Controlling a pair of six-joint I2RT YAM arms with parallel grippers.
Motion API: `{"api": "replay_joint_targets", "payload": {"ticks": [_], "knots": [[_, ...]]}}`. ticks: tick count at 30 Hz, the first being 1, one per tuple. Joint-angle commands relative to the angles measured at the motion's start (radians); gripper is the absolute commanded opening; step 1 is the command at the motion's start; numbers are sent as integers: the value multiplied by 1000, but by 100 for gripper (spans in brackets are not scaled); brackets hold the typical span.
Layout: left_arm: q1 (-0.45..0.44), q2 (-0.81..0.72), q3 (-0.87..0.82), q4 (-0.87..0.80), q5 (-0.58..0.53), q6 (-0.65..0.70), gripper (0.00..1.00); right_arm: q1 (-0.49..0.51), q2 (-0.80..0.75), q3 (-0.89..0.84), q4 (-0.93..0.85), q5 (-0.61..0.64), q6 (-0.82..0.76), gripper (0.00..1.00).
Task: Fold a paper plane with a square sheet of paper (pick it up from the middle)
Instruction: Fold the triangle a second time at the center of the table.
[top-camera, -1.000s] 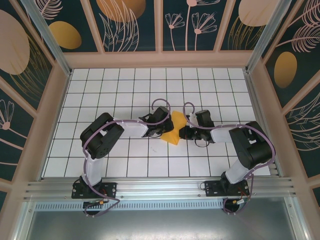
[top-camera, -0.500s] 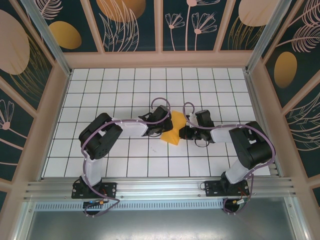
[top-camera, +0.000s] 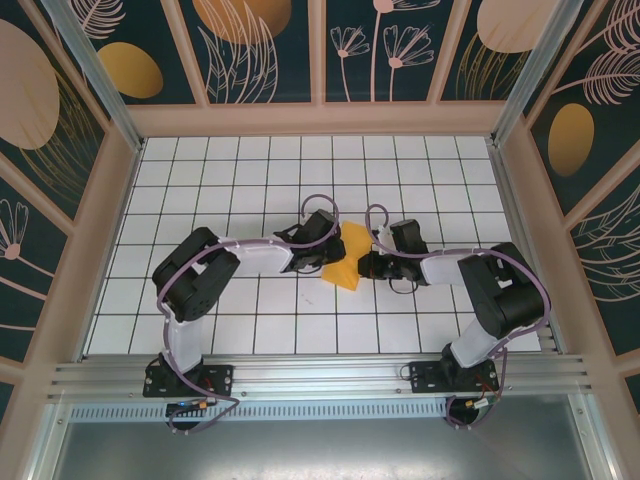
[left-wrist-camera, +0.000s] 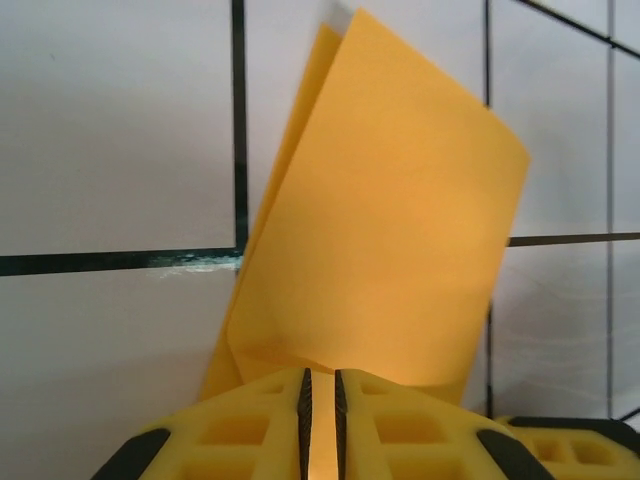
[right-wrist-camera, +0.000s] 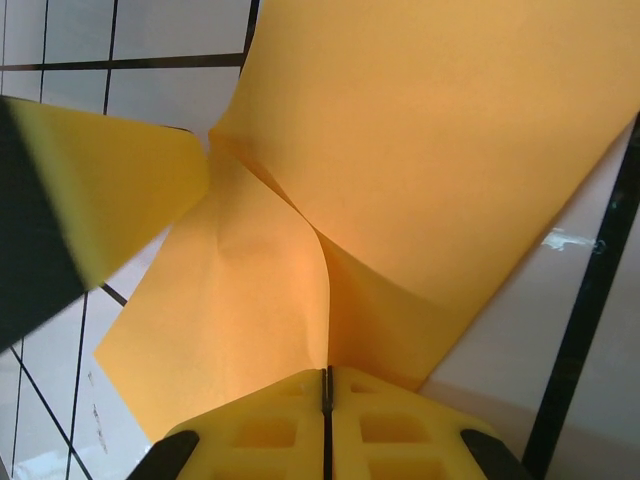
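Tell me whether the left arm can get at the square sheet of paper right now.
Probably yes: the near edge of the square sheet of paper sits between the left fingers, with nothing in the way. The right fingers pinch its other side.

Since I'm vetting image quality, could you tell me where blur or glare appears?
Right wrist: the left tool's finger is blurred at left, a small glare streak on the table; left wrist: paper sharp; top external: evenly lit, no glare.
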Motion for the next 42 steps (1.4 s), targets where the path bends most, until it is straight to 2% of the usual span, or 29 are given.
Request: {"api": "replay_joint_targets", "payload": {"ticks": [1, 5, 12, 20, 30, 34, 42], "knots": [[-2, -75, 20, -21, 34, 15, 17, 19, 17, 19, -12, 40, -15, 10], [-16, -81, -4, -3, 67, -14, 9, 20, 20, 22, -11, 42, -13, 10], [-27, -23, -49, 72, 112, -59, 7, 23, 24, 24, -8, 41, -12, 10], [-34, 64, -90, 104, 128, -75, 6, 25, 27, 25, -9, 42, -10, 10], [-34, -43, -91, 97, 119, -61, 9, 26, 23, 27, -14, 44, -10, 10], [-39, -76, -111, 107, 150, -73, 9, 28, 23, 30, -12, 42, -7, 10], [-60, -38, -129, 136, 180, -106, 9, 29, 29, 31, -9, 41, -6, 10]]}}
